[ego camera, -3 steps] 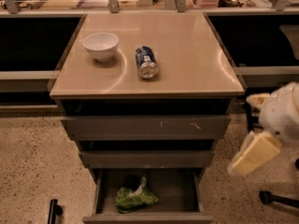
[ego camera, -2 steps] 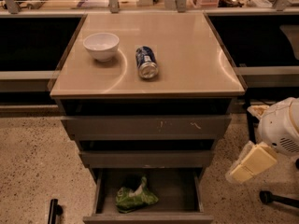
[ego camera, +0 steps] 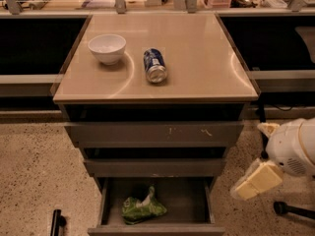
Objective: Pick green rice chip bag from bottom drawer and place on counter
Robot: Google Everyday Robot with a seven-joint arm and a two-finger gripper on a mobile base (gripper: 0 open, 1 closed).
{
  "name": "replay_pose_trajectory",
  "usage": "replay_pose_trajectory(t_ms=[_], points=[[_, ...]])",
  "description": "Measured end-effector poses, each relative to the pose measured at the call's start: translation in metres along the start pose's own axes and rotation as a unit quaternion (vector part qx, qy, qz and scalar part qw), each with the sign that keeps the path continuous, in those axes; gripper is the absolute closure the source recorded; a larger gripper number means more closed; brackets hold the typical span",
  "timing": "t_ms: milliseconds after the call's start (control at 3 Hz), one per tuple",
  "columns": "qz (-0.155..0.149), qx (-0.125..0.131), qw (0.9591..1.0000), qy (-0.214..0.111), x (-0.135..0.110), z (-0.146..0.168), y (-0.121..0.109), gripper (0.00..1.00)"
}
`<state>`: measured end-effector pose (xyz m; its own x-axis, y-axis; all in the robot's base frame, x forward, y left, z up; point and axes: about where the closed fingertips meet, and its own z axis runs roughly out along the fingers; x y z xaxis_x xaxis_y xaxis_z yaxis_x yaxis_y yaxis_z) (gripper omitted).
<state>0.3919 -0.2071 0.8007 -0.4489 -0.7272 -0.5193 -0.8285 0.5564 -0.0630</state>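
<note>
The green rice chip bag (ego camera: 142,209) lies crumpled in the open bottom drawer (ego camera: 189,200), toward its front left. The counter (ego camera: 197,58) is the glossy beige top of the grey cabinet. My gripper (ego camera: 250,185), a cream piece on the white arm, hangs low to the right of the cabinet, beside the drawer's right side and apart from the bag. It holds nothing that I can see.
A white bowl (ego camera: 107,47) and a blue soda can (ego camera: 155,65) on its side sit on the counter's left half. The two upper drawers (ego camera: 152,134) stand slightly out. A dark object (ego camera: 56,222) lies on the speckled floor at left.
My arm has moved down and slightly left, toward the open bottom drawer. The bag, bowl and can have not moved.
</note>
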Motion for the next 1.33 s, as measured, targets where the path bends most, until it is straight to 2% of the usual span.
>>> replay_pose_trajectory(t_ms=[333, 667, 1000, 1333], points=[[0.055, -0.043, 0.997, -0.033, 0.027, 0.085, 0.026, 0.0], [0.082, -0.06, 0.9937, -0.047, 0.044, 0.159, 0.04, 0.0], [0.089, -0.03, 0.9937, -0.061, 0.042, 0.166, 0.023, 0.0], [0.091, -0.027, 0.9937, -0.059, 0.045, 0.167, 0.026, 0.0]])
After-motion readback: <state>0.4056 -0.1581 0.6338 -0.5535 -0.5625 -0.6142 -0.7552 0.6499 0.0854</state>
